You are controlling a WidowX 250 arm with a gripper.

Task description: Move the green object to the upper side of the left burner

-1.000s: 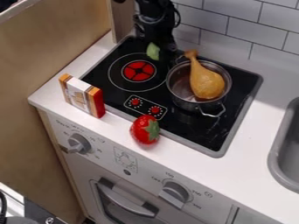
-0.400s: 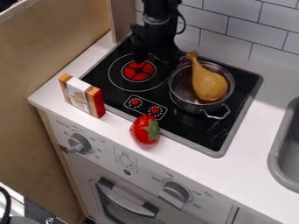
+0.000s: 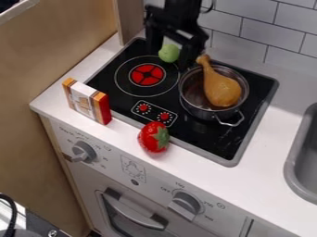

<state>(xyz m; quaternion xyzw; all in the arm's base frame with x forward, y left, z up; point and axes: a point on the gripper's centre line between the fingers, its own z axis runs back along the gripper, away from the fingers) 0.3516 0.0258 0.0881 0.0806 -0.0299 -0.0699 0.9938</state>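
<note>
The black gripper (image 3: 168,60) hangs over the back left of the stove, open, one finger on either side of the round green object (image 3: 169,53). Dark gaps show between the object and both fingers. That object lies at the upper side of the left burner (image 3: 147,75), on or just beyond its outer ring; whether it touches the stove is hard to tell.
A metal pot (image 3: 209,112) with a yellow drumstick (image 3: 221,88) stands right of the burner. Along the front are a strawberry (image 3: 153,137) and a striped box (image 3: 87,101). The sink (image 3: 300,159) is at right.
The gripper has opened and lifted somewhat, its fingers now spread apart. The green object, hidden under it in the previous frame, shows again. The pot moved slightly right from the first frame.
</note>
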